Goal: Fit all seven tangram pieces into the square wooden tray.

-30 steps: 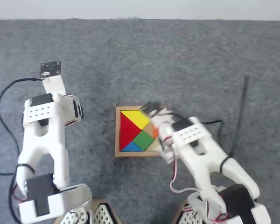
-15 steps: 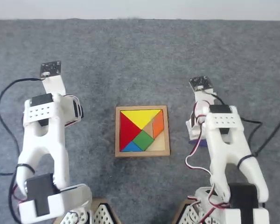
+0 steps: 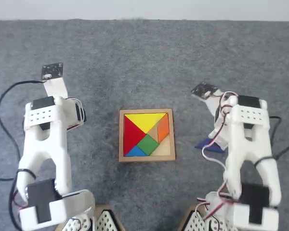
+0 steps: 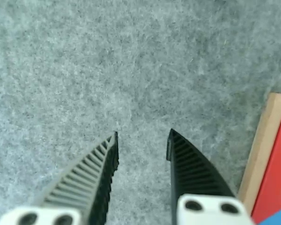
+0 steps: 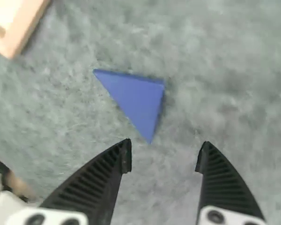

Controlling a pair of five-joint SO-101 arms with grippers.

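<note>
The square wooden tray (image 3: 170,135) lies mid-table and holds a yellow triangle (image 3: 145,121), a red triangle (image 3: 131,134), a green square (image 3: 148,143), an orange piece (image 3: 163,127) and a small blue triangle (image 3: 134,151). A dark blue triangle (image 5: 136,96) lies on the carpet right of the tray, its tip peeking out from under the right arm (image 3: 204,143). My right gripper (image 5: 165,147) hangs open just above it, holding nothing. My left gripper (image 4: 143,138) is open over bare carpet, left of the tray's edge (image 4: 257,154).
Grey carpet covers the whole table. The left arm (image 3: 45,130) stands left of the tray and the right arm (image 3: 248,130) to its right. A corner of the tray (image 5: 14,23) lies beyond the blue triangle. Cables trail beside both arms.
The right arm has swung from over the tray's right side out to the right and now sits above the dark blue triangle. The left arm has not moved.
</note>
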